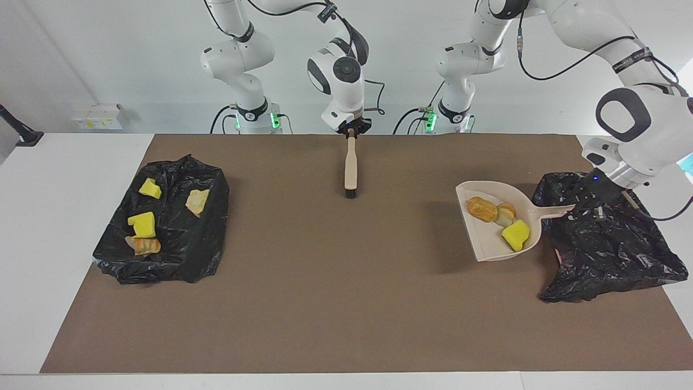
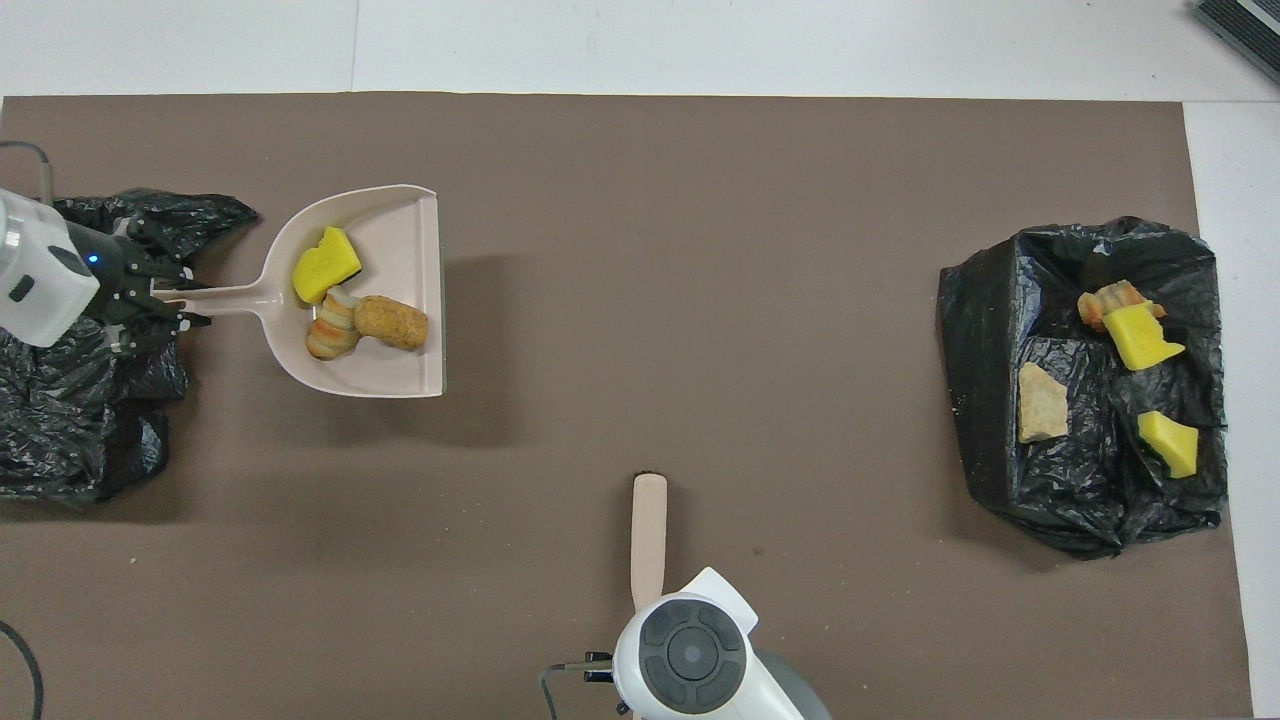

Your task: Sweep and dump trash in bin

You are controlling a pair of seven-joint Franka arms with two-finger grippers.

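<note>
The brown mat (image 1: pixel 325 303) covers most of the white table (image 1: pixel 65 216), with a plain white wall above the arm bases. A black-lined bin (image 1: pixel 612 244) sits at the left arm's end; a second black bag (image 1: pixel 168 227) at the right arm's end holds yellow and bread-like pieces.

The left gripper (image 1: pixel 582 205) is over the bin's edge, fingers clamped on the handle of the beige dustpan (image 1: pixel 487 244), which hangs in the air beside the bin with its mouth pointing away from it. Inside ride the trash (image 1: pixel 501 216): a brown bread lump, a striped lump and a yellow sponge chunk.

To dump cleanly, I'd say the pan should travel level until its mouth is over the bag's hollow, then tip slowly so nothing rolls off onto the mat.

The right gripper (image 1: pixel 351 130) waits near the robots at mid-table, closed on the hand brush (image 1: pixel 351 168), bristles down just off the mat.
</note>
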